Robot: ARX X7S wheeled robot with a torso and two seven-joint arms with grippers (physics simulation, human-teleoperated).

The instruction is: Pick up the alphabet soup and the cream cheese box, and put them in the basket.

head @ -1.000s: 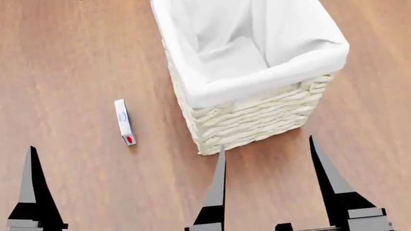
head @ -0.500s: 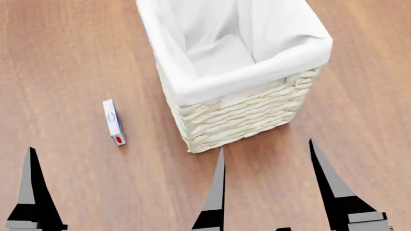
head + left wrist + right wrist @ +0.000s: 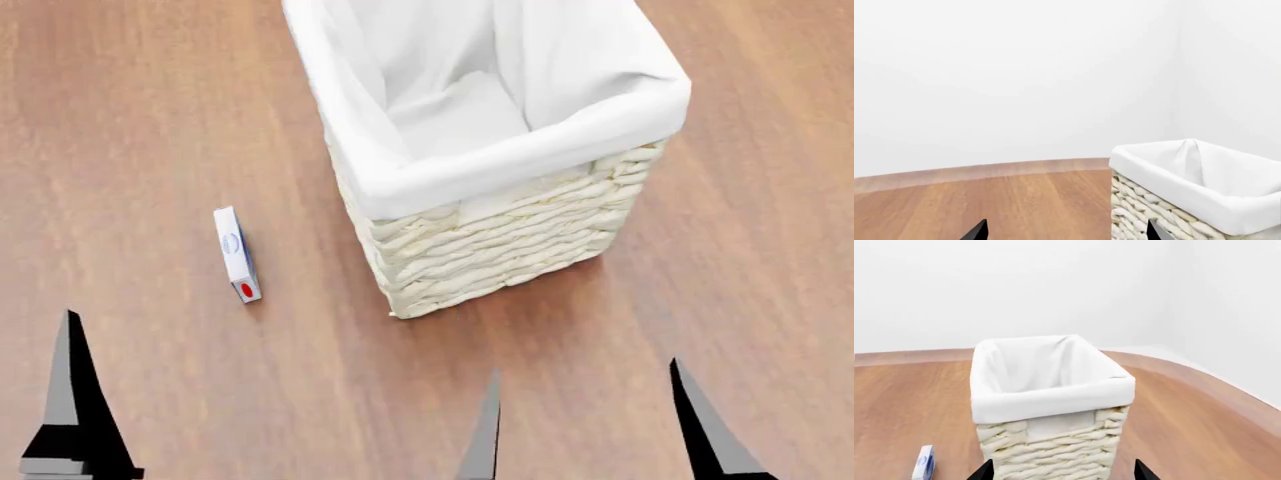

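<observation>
Your right gripper (image 3: 587, 425) holds its fingers wide and empty near the basket; the left gripper's spread cannot be judged. The cream cheese box (image 3: 236, 254) lies beside the basket (image 3: 507, 235).

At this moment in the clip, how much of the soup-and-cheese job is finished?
Nothing looks done. The basket shows only its white liner inside. The cheese box lies on the wooden surface to its left, untouched. The soup is in no view. Left claw and right claw are open and empty. Both picks and both drops remain.
</observation>
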